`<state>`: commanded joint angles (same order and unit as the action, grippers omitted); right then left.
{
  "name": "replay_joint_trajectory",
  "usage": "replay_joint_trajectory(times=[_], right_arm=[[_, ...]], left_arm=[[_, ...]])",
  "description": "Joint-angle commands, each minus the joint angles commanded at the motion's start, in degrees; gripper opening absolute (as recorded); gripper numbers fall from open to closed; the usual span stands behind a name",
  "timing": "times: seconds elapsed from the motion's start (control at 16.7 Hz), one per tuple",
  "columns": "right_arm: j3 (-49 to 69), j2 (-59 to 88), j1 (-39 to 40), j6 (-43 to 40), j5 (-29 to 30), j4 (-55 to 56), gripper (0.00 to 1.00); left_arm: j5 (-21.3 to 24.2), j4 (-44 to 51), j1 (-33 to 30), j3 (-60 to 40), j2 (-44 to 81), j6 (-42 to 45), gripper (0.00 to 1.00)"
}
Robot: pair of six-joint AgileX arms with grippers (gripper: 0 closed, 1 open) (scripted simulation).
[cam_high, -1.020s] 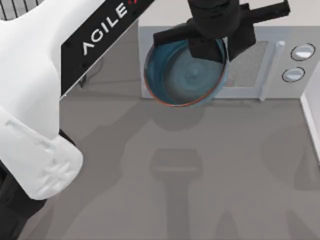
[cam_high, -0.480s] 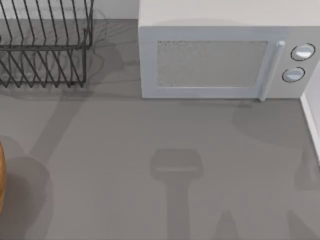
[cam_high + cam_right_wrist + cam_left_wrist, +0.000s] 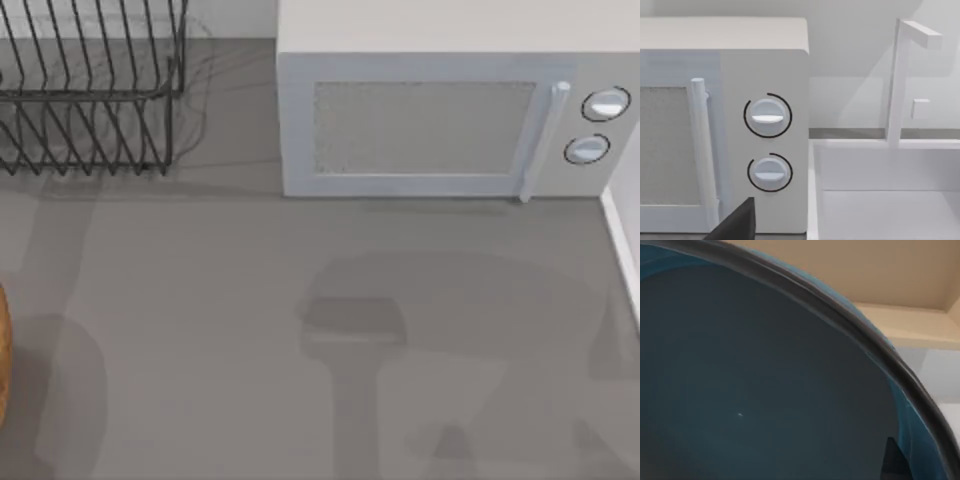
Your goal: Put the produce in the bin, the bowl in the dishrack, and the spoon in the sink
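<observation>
Tool status first: of the left tool point(image 3: 896, 462) I can only make out a dark sliver low against the bowl's wall in the left wrist view, so I can't tell if it's clamped or open. Same with the right tool point(image 3: 735, 222), just a dark wedge in front of the microwave, can't tell either.

Count-wise: one bowl point(image 3: 765, 390), one dishrack point(image 3: 90, 90), one microwave point(image 3: 430, 140) with two round dials point(image 3: 767, 116) stacked one above the other and one upright handle point(image 3: 702, 155) beside them, one sink point(image 3: 890, 210) with one white faucet point(image 3: 900, 80).

The bowl is right up against the left wrist camera, tilted, with a beige wall behind it. Deep teal-blue glaze inside, smooth, with a thin dark rim curving across; nothing sits in the part of the inside I can see.

From above, the dishrack is at the bench's point(image 3: 300, 350) far left corner, black thin wires, its visible part bare. The microwave is just beside it to the right, door shut. The sink starts right at the microwave's right side, basin plain white. One orange-brown curved edge point(image 3: 3, 350) pokes in at the bench's left; can't tell what it is.
</observation>
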<state>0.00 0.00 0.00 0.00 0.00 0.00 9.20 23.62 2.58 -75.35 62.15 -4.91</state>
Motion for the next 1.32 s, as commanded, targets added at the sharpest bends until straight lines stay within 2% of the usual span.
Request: replay_joint_trajectory(times=[0.3, 0.78, 1.02, 1.32], right_arm=[[0.0, 0.0, 0.0, 0.0, 0.0, 0.0, 1.0], [0.0, 0.0, 0.0, 0.0, 0.0, 0.0, 1.0], [0.0, 0.0, 0.0, 0.0, 0.0, 0.0, 1.0], [0.0, 0.0, 0.0, 0.0, 0.0, 0.0, 1.0]], left_arm=[[2.5, -10.1, 7.4, 11.0, -10.6, 5.4, 0.0], [2.5, -11.3, 7.5, 11.4, -10.2, 5.7, 0.0], [1.7, -20.1, 6.7, 12.0, -1.6, 5.9, 0.0], [-0.2, -42.7, 4.7, 14.8, 16.2, 5.7, 0.0]])
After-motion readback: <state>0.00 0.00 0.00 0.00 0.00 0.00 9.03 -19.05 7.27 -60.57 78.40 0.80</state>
